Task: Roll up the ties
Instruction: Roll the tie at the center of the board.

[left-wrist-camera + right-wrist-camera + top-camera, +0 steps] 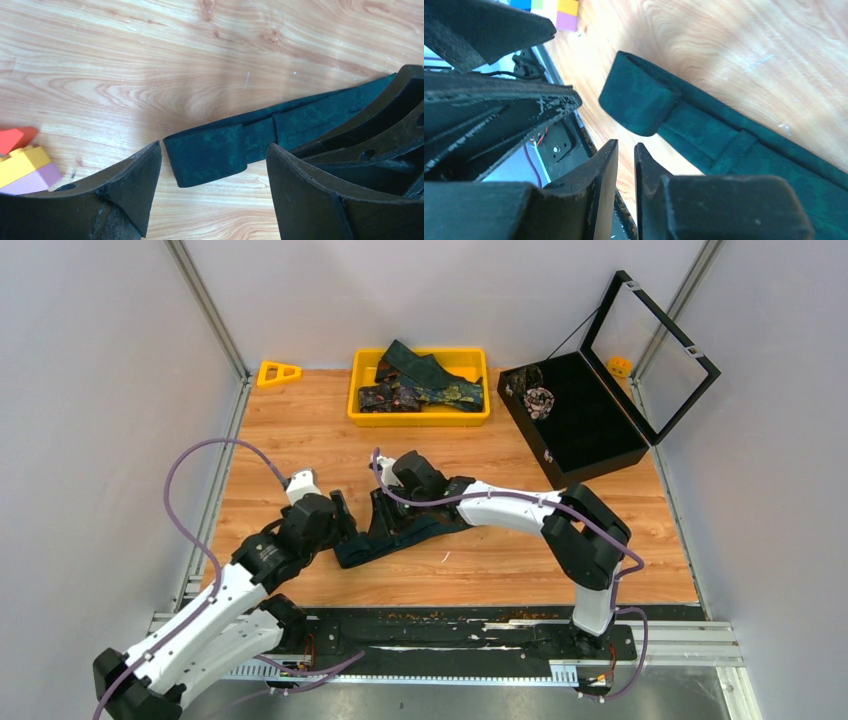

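Observation:
A dark teal-green tie [365,548] lies flat on the wooden table between my two grippers. Its end is folded back over itself in the left wrist view [210,155] and the right wrist view [639,100]. My left gripper [345,518] is open and empty, its fingertips well above the folded end [214,145]. My right gripper [385,502] hovers just beside the tie; its jaws [624,146] stand almost together with nothing between them. Several more ties [420,385], teal and patterned, lie piled in the yellow tray.
The yellow tray [420,420] stands at the back centre. A black case [590,430] with its clear lid raised stands at the back right, holding a rolled patterned tie [540,400]. A yellow triangle piece [278,372] lies at the back left. Coloured blocks [25,165] lie near the left gripper.

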`<state>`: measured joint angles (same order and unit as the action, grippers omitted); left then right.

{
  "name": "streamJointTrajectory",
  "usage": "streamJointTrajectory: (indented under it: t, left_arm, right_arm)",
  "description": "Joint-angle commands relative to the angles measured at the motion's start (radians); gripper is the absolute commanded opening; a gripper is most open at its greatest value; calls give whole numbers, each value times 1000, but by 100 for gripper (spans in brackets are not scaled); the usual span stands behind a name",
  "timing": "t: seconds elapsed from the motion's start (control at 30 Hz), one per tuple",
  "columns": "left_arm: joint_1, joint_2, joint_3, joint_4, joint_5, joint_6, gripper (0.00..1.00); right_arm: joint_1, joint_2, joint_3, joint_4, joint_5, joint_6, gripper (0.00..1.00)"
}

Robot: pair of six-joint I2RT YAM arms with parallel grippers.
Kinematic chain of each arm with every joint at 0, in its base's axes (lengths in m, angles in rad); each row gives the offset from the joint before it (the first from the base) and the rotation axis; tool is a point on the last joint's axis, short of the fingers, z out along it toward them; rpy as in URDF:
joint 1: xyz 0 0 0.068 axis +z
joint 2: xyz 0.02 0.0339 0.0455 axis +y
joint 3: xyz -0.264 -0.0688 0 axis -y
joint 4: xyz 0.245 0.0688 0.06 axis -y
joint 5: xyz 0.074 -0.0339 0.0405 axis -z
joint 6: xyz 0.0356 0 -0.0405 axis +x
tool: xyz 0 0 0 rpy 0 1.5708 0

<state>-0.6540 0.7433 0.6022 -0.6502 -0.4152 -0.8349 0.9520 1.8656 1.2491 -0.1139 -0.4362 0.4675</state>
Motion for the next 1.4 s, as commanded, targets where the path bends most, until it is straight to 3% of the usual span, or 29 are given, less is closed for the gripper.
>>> streamJointTrajectory:
  t: [0.0, 0.57, 0.9, 1.37]
  left_arm:
    - [-4, -98, -3, -80, -84, 2, 83]
    - [-4, -255, -108, -87, -84, -50, 84]
    - [-4, -252, -155, -52, -66, -44, 84]
    - [-4, -270, -188, -27, -61, -53, 83]
  right_arm:
    - [33, 2, 68, 47, -65, 28, 20]
    - [66, 214, 223, -2, -66, 11, 17]
    - [30, 212, 156, 41, -87, 22, 16]
    - [18, 161, 228, 30, -160, 33, 18]
